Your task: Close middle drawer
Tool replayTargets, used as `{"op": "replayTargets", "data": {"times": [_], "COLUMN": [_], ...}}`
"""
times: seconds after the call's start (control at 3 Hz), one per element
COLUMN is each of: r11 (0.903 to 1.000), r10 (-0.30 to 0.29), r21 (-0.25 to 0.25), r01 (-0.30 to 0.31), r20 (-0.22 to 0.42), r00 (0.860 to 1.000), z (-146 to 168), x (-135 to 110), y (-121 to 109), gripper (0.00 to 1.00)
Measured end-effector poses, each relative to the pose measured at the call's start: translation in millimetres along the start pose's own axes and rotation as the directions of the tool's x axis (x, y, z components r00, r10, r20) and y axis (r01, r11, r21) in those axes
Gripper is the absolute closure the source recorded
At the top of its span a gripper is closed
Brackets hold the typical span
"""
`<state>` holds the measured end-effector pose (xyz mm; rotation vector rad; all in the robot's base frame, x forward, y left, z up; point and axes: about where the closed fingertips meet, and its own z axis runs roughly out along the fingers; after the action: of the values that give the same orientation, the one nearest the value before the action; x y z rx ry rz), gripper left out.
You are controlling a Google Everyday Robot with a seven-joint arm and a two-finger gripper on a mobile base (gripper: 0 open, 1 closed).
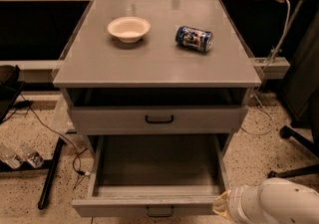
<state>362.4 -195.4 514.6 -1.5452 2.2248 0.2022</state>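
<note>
The middle drawer (158, 167) is pulled far out of the grey cabinet, and its plain grey box interior is empty. Its small black bar handle (159, 212) shows on the front at the bottom edge of the view. My gripper (222, 204) is at the end of the white arm (274, 202), at the bottom right. It sits right by the drawer's front right corner. The upper drawer (158, 119), with its own black handle, sits above and is almost pushed in. The lowest drawer is hidden under the open one.
A cream bowl (128, 28) and a blue can (194, 38) lying on its side rest on the cabinet top (154, 63). Black cables and a bar (50, 173) lie on the speckled floor to the left. A chair base (299, 153) stands to the right.
</note>
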Motion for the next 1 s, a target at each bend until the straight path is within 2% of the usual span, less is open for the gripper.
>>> {"op": "replayTargets", "data": {"times": [0.33,0.67,1.0], "r11": [0.9973,0.9973,0.9991], "r10": [-0.001,-0.001,0.033], "r21": [0.073,0.073,0.025], "r01": [0.000,0.000,-0.034], "r20": [0.015,0.015,0.018], "r00": [1.000,1.000,0.999], "z": [1,0,18], "x": [-7,-7,-2], "y": [-20,-20,-17], "gripper": [1.00,1.00,1.00]}}
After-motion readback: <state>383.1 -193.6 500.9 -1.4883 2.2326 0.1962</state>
